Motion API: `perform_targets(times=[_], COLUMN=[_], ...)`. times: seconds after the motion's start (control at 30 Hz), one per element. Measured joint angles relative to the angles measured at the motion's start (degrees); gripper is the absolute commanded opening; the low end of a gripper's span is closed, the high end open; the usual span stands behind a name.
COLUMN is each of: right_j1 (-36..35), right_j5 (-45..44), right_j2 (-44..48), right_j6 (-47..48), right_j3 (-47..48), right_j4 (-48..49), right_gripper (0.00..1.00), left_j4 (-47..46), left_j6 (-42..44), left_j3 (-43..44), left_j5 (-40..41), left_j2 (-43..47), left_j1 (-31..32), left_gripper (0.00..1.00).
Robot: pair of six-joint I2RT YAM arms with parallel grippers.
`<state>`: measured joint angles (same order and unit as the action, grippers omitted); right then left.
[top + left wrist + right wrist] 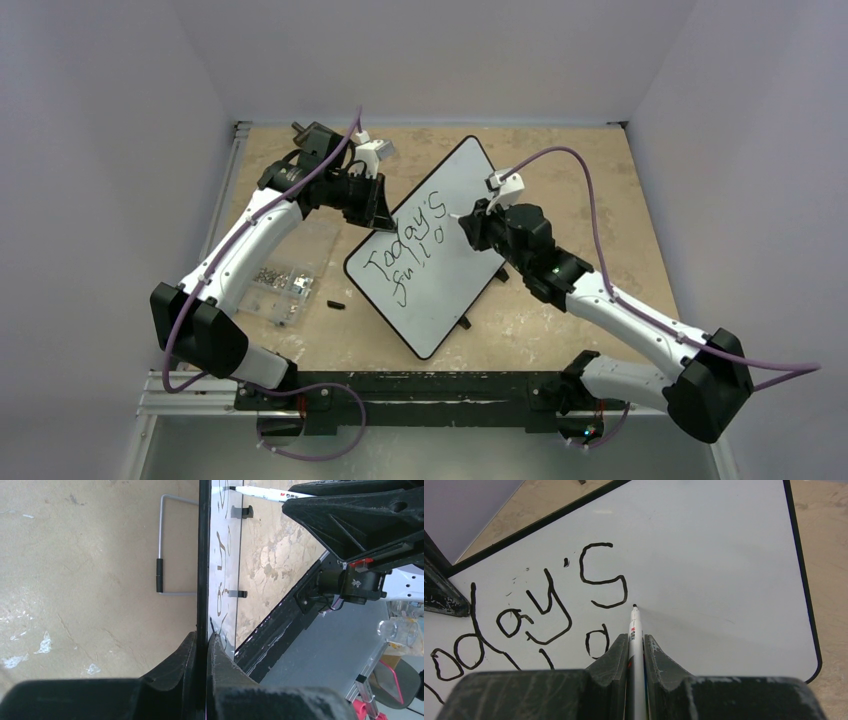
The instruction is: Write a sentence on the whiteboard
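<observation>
The whiteboard (455, 235) stands tilted in the middle of the table, seen edge-on in the left wrist view (203, 555). My left gripper (377, 212) (205, 641) is shut on its upper-left rim. The sentence (405, 250) reads "Today's" with a second slanted line below it, also in the right wrist view (544, 610). My right gripper (470, 228) (636, 642) is shut on a white marker (635, 635). The marker's black tip sits at the board just right of the "s". The marker also shows in the left wrist view (270, 494).
A clear plastic box of screws (283, 280) lies left of the board under the left arm. A small black cap (334, 304) lies on the wooden tabletop (560, 330). A wire stand (162, 545) shows behind the board. Black feet (463, 322) line the board's lower edge.
</observation>
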<state>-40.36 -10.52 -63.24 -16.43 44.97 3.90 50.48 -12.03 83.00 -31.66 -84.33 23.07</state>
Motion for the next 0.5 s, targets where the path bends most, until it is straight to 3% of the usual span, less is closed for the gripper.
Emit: perform_targets(times=[0.5], right_j1=[0.3], right_j5=[4.1], right_j2=[-0.6], right_j6=[-0.5], right_j3=[-0.2], right_j4=[1.0], right_gripper=[0.0], left_j4=[0.1], left_j6=[-0.6], left_j3=[-0.2], left_j5=[0.4], left_j2=[0.0], left_j1=[0.0], left_gripper=[0.0])
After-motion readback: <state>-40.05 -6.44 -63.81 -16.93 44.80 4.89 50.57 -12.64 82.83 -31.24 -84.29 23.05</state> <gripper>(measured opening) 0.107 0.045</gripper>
